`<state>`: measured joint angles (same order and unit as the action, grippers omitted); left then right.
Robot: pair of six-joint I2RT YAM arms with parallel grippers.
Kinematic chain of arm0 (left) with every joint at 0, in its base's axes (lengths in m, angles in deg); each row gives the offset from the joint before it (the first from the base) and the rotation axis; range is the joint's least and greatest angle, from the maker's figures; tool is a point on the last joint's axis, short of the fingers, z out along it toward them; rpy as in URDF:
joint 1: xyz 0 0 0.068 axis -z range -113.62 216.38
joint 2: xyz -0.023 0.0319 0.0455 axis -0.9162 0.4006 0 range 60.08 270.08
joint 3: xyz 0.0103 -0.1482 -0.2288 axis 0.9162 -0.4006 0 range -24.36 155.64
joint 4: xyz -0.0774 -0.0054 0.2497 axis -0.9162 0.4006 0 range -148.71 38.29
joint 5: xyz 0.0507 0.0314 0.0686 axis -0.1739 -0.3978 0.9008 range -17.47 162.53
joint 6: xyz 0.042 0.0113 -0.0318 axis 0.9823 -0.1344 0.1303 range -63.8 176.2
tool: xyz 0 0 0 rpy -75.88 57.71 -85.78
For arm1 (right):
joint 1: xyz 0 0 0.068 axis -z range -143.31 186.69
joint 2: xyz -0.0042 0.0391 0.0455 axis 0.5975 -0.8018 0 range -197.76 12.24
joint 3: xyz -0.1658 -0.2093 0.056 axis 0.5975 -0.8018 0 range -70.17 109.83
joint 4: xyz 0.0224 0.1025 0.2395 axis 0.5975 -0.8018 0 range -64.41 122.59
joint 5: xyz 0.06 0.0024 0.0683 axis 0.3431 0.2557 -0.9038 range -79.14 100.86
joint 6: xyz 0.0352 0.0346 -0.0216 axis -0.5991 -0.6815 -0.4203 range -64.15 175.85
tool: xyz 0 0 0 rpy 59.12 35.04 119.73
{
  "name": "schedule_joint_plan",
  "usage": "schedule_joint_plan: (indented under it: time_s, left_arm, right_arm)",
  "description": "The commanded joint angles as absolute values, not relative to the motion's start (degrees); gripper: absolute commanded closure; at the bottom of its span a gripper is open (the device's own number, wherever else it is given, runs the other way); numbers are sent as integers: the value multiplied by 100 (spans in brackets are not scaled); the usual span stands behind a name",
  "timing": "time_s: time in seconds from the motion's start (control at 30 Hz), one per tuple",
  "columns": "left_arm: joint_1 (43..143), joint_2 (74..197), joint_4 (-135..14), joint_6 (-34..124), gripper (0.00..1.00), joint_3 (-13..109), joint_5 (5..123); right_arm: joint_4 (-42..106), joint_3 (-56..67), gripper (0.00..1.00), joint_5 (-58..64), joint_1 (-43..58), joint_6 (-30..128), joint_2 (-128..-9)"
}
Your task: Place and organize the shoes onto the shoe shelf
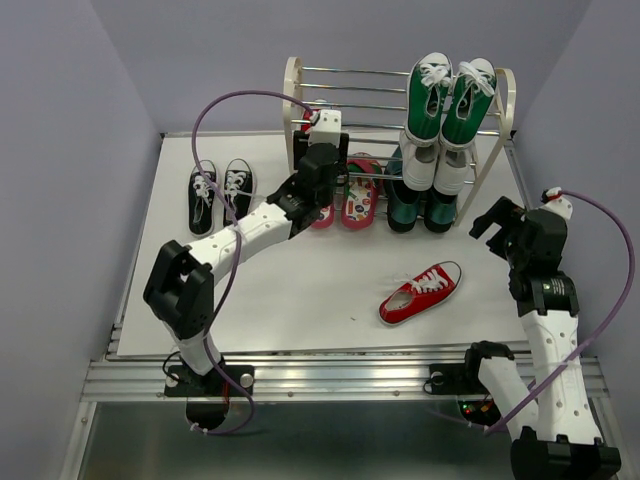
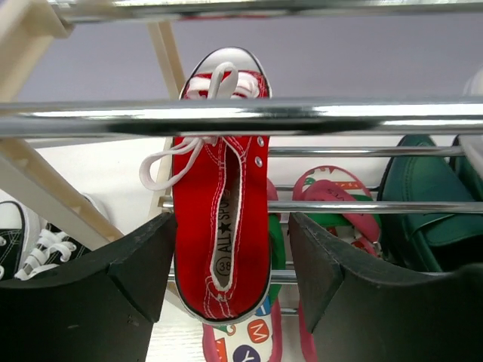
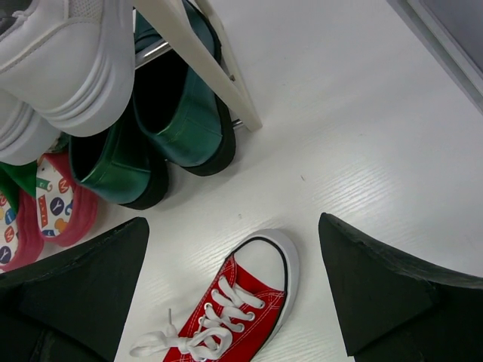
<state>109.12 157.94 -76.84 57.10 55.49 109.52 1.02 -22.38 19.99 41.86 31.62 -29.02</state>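
Found left gripper (image 2: 232, 226) inside the left half of the shoe shelf (image 1: 292, 85), fingers spread slightly wider than one red sneaker (image 2: 198, 249), touching on one side, slim gap on the other; read as not clamped. Logged that sneaker lying heel-out across the shelf's thin rods (image 2: 339, 205), above the flip-flops (image 2: 332, 188). Judged main hazard: catching the loose lace (image 2: 155, 170) or dragging the heel on withdrawal, tipping the shoe between the rods or off the shelf front. Spotted right gripper (image 3: 232, 226) wide, holding nothing, over the second red sneaker (image 3: 241, 302) on the table (image 3: 362, 136) in front of the shelf; feared a skewed grasp across its angled body. Marked black-white sneakers (image 1: 220, 190) unshelved, left of the shelf.
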Motion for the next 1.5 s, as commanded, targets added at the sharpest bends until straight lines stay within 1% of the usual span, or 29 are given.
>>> schedule_joint_plan:
  time_s: [0.0, 0.03, 0.13, 0.17, 0.23, 0.27, 0.33, 0.5, 0.63, 0.73, 0.77, 0.87, 0.93, 1.03, 1.07, 1.1, 1.13, 1.17, 1.23, 1.27, 1.33, 1.37, 1.4, 1.47]
  left_arm:
    - [10962, 15053, -7770, 5435, 24, 5537, 10603]
    - [11006, 14965, -7734, 5348, 17, 5449, 10558]
    - [11277, 14552, -7690, 5312, 9, 5194, 10426]
    - [11357, 14333, -7673, 5277, 7, 5001, 10400]
    - [11524, 14121, -7611, 5198, 5, 4790, 10460]
    - [11699, 13885, -7594, 5172, 2, 4536, 10478]
    - [11867, 13638, -7585, 4979, 1, 4245, 10680]
    - [12219, 12733, -7348, 4329, 1, 3322, 10426]
    - [12325, 12328, -7137, 3792, 1, 2882, 10487]
    - [12325, 12169, -6786, 3459, 1, 2671, 10742]
    - [12325, 12125, -6715, 3344, 1, 2618, 10760]
    - [12342, 11810, -6504, 2940, 1, 2328, 10620]
    - [12360, 11607, -6381, 2711, 1, 2047, 10453]
    - [12377, 11247, -6310, 2413, 1, 1652, 10373]
    - [12377, 11159, -6275, 2359, 1, 1529, 10382]
    - [12369, 11132, -6171, 2272, 1, 1510, 10399]
    - [12369, 11123, -6091, 2245, 1, 1502, 10426]
    - [12369, 11123, -6003, 2184, 1, 1501, 10487]
    - [12377, 11123, -5732, 2034, 1, 1475, 10663]
    - [12369, 11106, -5678, 1981, 1, 1458, 10707]
    - [12369, 11036, -5625, 1911, 1, 1318, 10760]
    - [12369, 11035, -5625, 1884, 1, 1317, 10777]
    - [12369, 10983, -5625, 1867, 1, 1239, 10795]
    - [12377, 10939, -5633, 1849, 1, 1159, 10804]
  right_arm:
    - [44, -2139, 0, 1720, 4162, 3116, -2810]
    - [-71, -2087, 0, 1693, 4162, 3089, -2854]
    - [-887, -1639, 0, 1614, 4162, 3010, -3143]
    - [-1281, -1446, 0, 1527, 4162, 2966, -3197]
    - [-1635, -1322, 0, 1255, 4162, 2992, -3267]
    - [-1915, -1278, 0, 1088, 4162, 2992, -3328]
    - [-2127, -1225, 0, 850, 4162, 2975, -3338]
    - [-2778, -1049, 0, 727, 4162, 2949, -3232]
    - [-2946, -1416, 0, 227, 4162, 2957, -3250]
    - [-2832, -1672, 0, -46, 4162, 2966, -3180]
    - [-2745, -1743, 0, -326, 4162, 2983, -3153]
    - [-2393, -2015, 0, -697, 4066, 3054, -3293]
    - [-2164, -2156, 0, -611, 3898, 2940, -3355]
    - [-1621, -2331, 0, -575, 3206, 2616, -3539]
    - [-1358, -2332, 0, -322, 2551, 2501, -3810]
    - [-1303, -2167, 0, -68, 2118, 2248, -4030]
    - [-1302, -2026, 0, 657, 1174, 2097, -4258]
    - [-1433, -1859, 0, 1117, 730, 1939, -4739]
    - [-1792, -1482, 0, 1944, 77, 1325, -5190]
    - [-2073, -1071, 0, 2304, -152, 1079, -5401]
    - [-3117, -638, 0, 3411, -740, 360, -5857]
    - [-3122, -636, 0, 3415, -743, 156, -5982]
    - [-3470, -497, 0, 3616, -1004, -255, -6096]
    - [-3648, -425, 0, 3749, -1330, -662, -6369]
